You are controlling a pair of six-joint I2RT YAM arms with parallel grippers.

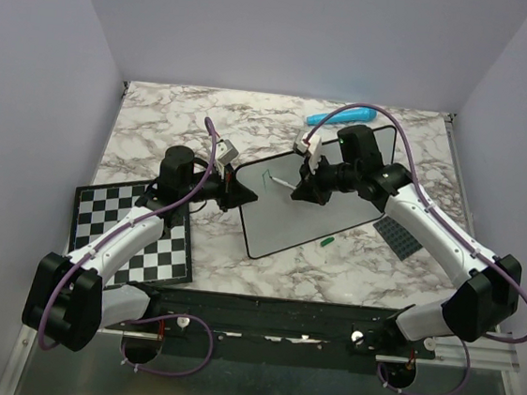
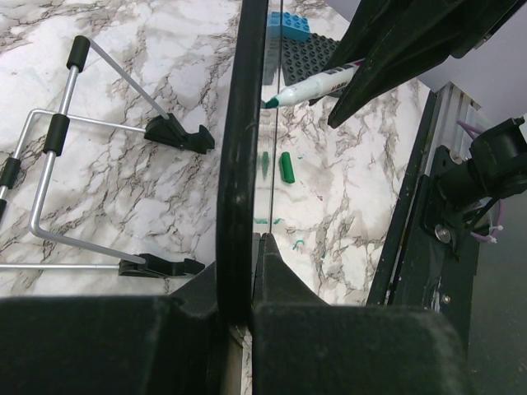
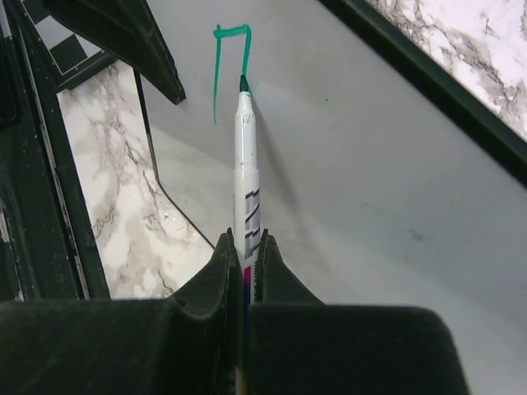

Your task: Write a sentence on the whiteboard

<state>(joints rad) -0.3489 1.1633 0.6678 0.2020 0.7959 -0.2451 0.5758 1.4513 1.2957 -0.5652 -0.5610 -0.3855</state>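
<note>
Whiteboard [image 1: 299,215] sat mid-table between the arms, right of the checkerboard [image 1: 133,231]. Left gripper [image 2: 243,276] was clamped on its left rim, steadying it. Right gripper [image 3: 244,247] was pinched tight on a green marker [image 3: 244,164], tip touching the board near its far left corner. Only one hooked green stroke [image 3: 216,74] was down, probably part of a first letter. Nearly the whole sentence was left to write. Marker cap [image 1: 328,241] lay just beside the near edge.
</note>
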